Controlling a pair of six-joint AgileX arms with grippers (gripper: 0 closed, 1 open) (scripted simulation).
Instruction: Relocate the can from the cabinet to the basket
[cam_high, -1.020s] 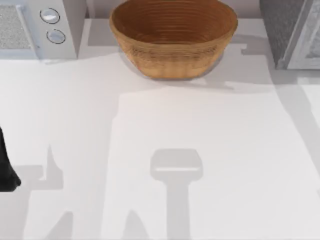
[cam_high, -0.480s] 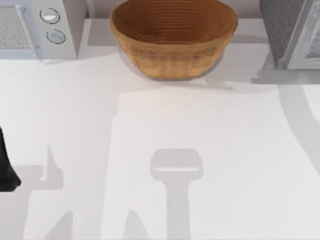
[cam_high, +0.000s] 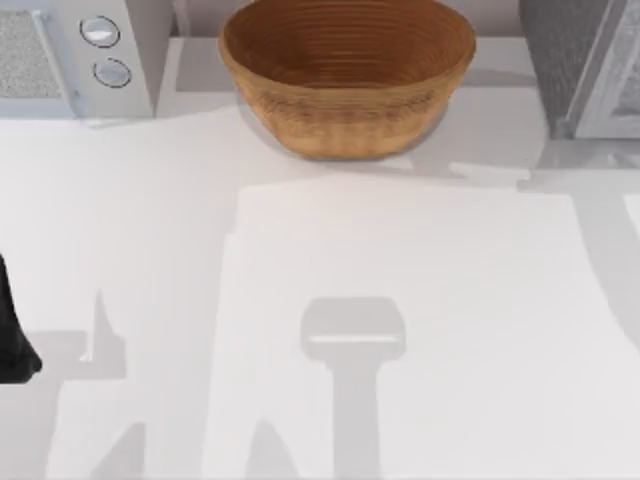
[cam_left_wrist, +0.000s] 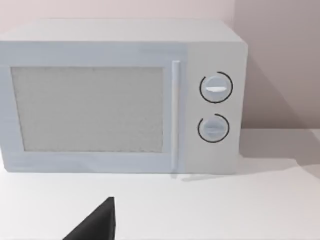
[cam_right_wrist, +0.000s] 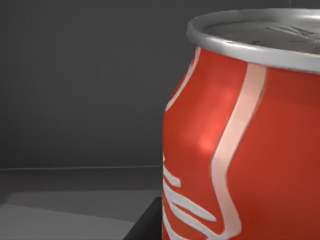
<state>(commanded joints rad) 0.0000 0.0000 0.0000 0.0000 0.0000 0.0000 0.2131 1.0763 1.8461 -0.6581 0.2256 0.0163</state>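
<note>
The white table (cam_high: 420, 330) carried three big things along its far edge in the top view: a white microwave (cam_high: 60, 55) with two round knobs at the far left, the wicker basket (cam_high: 347, 75) in the middle, and the dark grey speckled cabinet (cam_high: 570, 55) with its pale framed door at the far right. The basket was empty, so the transfer had not yet happened.

The left arm (cam_high: 12, 335) sat parked at the table's left edge, its wrist camera facing the microwave across open table. A dark tip of the left pincer (cam_left_wrist: 97, 225) showed low in that view; I could not tell whether its fingers were apart or together.

The relation that mattered was on the right side. In the right wrist view the can (cam_right_wrist: 245, 145) stood upright, silver rim on top, long axis vertical, against dark grey walls, which I judged to be the cabinet's interior. It loomed very close in front of that camera, so the right arm was plainly the nearer one and appeared to be reaching into the cabinet. A dark edge sat beside the can's foot, but whether the right pincer had clamped on the can could not be told. From the cabinet, the basket lay toward the table's left.
</note>
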